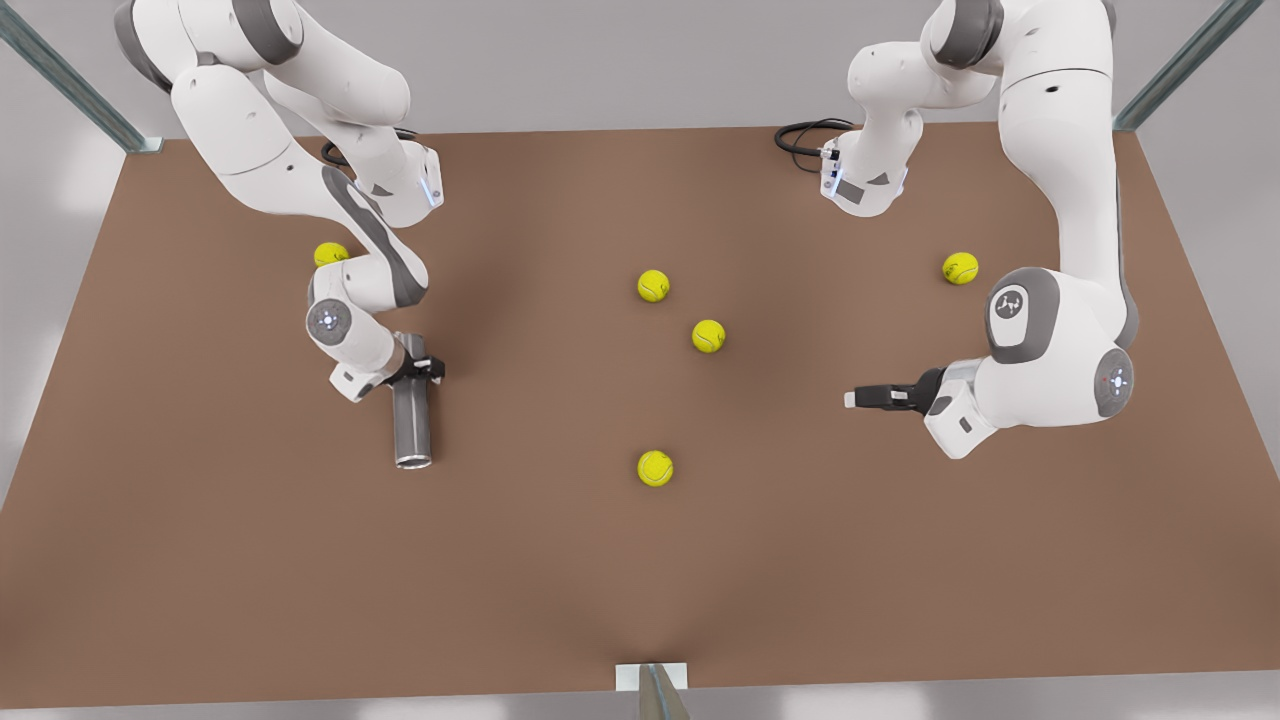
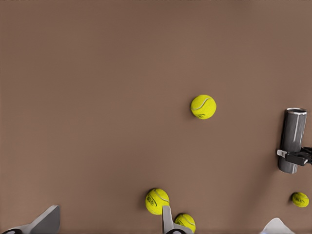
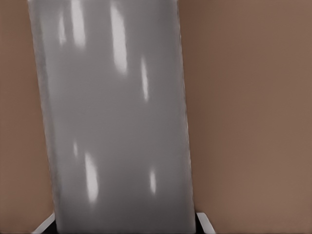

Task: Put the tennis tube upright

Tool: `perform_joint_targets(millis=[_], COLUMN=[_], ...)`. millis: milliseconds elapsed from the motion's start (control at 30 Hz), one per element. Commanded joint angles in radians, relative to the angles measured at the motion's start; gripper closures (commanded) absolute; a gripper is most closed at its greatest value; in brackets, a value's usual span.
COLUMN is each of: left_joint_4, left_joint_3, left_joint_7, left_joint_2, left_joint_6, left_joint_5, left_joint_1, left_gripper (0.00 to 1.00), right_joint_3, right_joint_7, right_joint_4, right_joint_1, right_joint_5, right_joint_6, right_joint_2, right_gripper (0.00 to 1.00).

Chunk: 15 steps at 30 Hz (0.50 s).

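Right gripper [image 1: 425, 368] clamped across the tennis tube [image 1: 412, 418], tube lying flat on the brown table [image 1: 560, 560], hollow end toward the front edge, left gripper [image 1: 862, 397] well apart, hovering, fingers wide open, five tennis balls [image 1: 708, 335] scattered between and beyond.

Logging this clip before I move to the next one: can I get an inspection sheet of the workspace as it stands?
Surface: brown table, flat, bare apart from the items below.
Job's things: tennis tube, grey metal, lying on its side, open end toward the camera, not yet upright.
Clutter: five yellow tennis balls, scattered, none touching the tube.
Grippers: right gripper clamped across the tube, at the front view's left; left gripper at the front view's right, holding nothing, waiting.
Cables: black cable loops at both arms' bases.
Surroundings: grey walls, metal frame posts at the table's corners.
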State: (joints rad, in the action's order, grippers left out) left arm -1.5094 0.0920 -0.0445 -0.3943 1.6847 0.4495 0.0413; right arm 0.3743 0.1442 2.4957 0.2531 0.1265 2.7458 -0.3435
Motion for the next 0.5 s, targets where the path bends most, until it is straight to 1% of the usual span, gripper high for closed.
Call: perform_joint_targets(millis=[0, 133, 267, 467], left_joint_4=[0.000, 0.000, 0.000, 0.000], left_joint_3=[0.000, 0.000, 0.000, 0.000], left_joint_7=[0.000, 0.000, 0.000, 0.002], left_joint_2=[0.000, 0.002, 0.002, 0.002], left_joint_6=[0.000, 0.000, 0.000, 0.001], left_joint_5=[0.000, 0.000, 0.000, 0.000], left_joint_1=[0.000, 0.000, 0.000, 0.000], left_gripper=[0.01, 0.01, 0.01, 0.01], right_joint_3=[0.000, -0.002, 0.000, 0.000], right_joint_7=[0.000, -0.002, -0.003, -0.003], right_joint_4=[0.000, 0.008, 0.008, 0.008], right_joint_1=[0.000, -0.002, 0.000, -0.002], right_joint_5=[0.001, 0.019, 0.021, 0.021], right_joint_6=[0.002, 0.017, 0.015, 0.015], right_joint_2=[0.000, -0.002, 0.000, 0.000], right_gripper=[0.04, 0.04, 0.10, 0.10])
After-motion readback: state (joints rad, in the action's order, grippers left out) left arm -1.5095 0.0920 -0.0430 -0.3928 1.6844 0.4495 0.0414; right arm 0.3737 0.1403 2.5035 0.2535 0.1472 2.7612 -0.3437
